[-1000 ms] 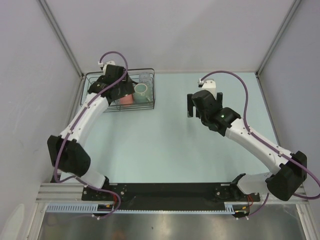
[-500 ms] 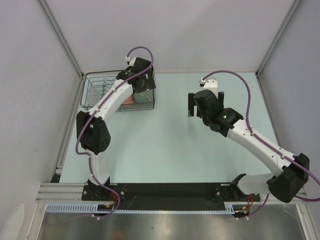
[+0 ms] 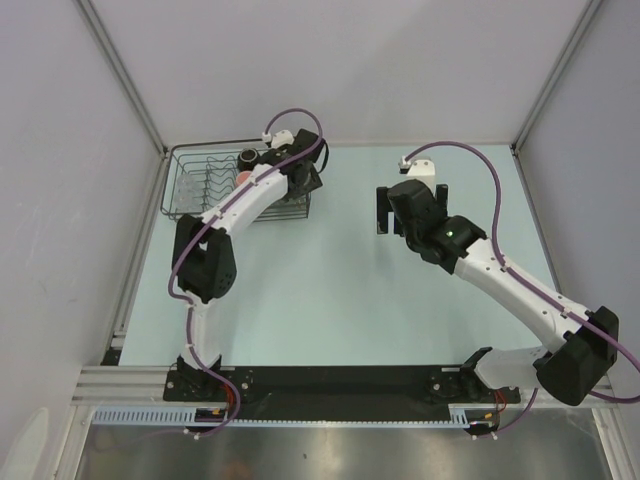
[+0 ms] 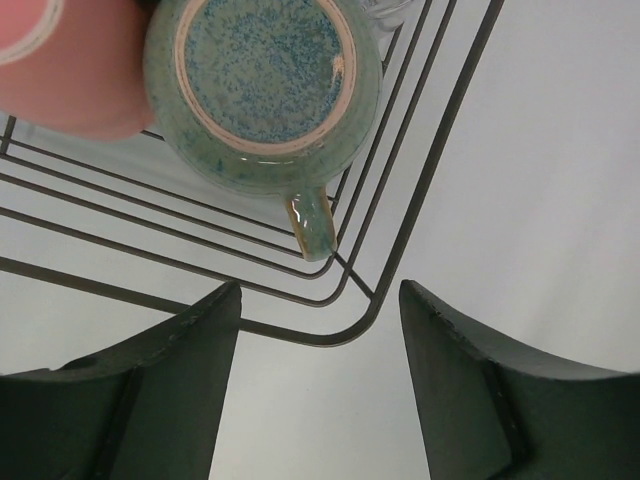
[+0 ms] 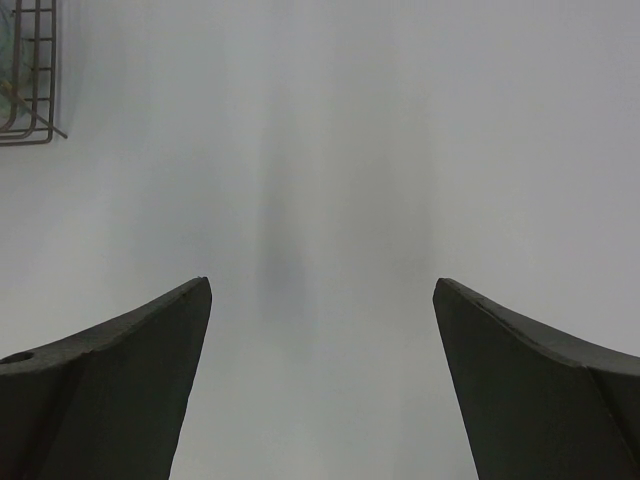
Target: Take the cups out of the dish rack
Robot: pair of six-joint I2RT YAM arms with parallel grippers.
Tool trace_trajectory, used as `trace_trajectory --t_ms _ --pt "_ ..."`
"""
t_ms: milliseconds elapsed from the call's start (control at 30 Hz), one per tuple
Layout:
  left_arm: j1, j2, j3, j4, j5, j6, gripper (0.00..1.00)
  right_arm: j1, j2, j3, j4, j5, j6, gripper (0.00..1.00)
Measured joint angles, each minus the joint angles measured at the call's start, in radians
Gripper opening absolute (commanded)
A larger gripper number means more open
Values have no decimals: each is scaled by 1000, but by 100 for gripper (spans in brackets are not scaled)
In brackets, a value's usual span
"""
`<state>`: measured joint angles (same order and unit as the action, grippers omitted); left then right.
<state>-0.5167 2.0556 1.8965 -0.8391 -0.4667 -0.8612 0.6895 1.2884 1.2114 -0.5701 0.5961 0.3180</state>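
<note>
So, progress: no cup on the table point(image 3: 330, 300); I'd judge zero of five unloaded, with the whole job left.
Dish rack point(image 3: 195, 185): far-left of the table. Cups are bunched at its right end; the left part shows divider wires and a clear glass.
Left gripper point(image 4: 320, 380): jaws wide and empty, over the rack's right corner, lined up on the teal cup's handle.
Right gripper point(image 5: 320, 370): jaws wide and empty, over bare table, well apart from the rack.
Pink cup point(image 4: 60, 60): in the rack, right against the teal one.
Green-teal cup point(image 4: 260, 80): in the rack's corner, handle towards the gripper. Can't tell if it's mouth-up or inverted.
Black mug point(image 3: 247, 157): at the rack's far edge.
Glass tumbler point(image 4: 390, 10): in the rack, only a sliver visible beyond the teal cup.
</note>
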Motion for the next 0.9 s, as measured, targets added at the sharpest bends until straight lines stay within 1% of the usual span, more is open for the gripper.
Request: trace_trajectory --t_ms 233,433,533,700,900 --pt "-7 23 5 -19 -41 -126 66 -5 0 -26 -1 -8 1 99" --pt "-7 28 5 -32 -79 -203 62 -5 0 -45 -1 -19 4 100" --pt "-7 32 6 -36 -83 -233 61 -5 0 -52 -2 -26 5 100" --pt "-6 69 19 -30 -93 -276 55 -5 0 -54 -2 -35 6 100" --pt "-6 118 54 -16 -119 -324 53 -6 -6 -76 -3 -45 12 100"
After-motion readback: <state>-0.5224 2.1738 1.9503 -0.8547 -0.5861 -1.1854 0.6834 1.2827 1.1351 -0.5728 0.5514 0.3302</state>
